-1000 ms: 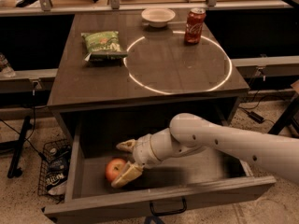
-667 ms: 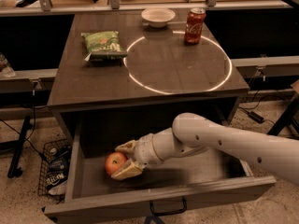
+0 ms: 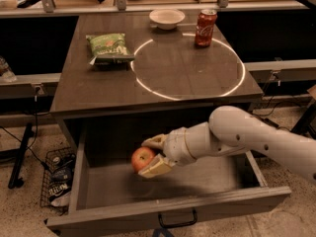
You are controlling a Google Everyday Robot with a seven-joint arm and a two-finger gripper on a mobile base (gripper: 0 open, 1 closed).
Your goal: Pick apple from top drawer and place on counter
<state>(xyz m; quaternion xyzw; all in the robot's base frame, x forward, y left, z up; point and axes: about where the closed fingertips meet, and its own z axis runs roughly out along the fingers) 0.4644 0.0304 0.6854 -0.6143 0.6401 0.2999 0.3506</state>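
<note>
The top drawer [image 3: 163, 210] is pulled open below the counter [image 3: 94, 88], with its black handle at the front. My gripper [image 3: 150, 155] reaches in from the right on a white arm. It is shut on the red apple [image 3: 142, 157], one finger [image 3: 154, 142] above it and one below. It holds the apple above the drawer floor, left of centre. The counter carries a large thin white circle [image 3: 232, 90].
On the counter stand a green snack bag [image 3: 107, 46] at the left, a white bowl [image 3: 167, 18] at the back and a red soda can [image 3: 205, 27] at the back right. A wire basket [image 3: 58, 179] with litter sits on the floor left of the drawer.
The gripper has lifted the apple off the drawer floor and carried it up and a little to the right.
</note>
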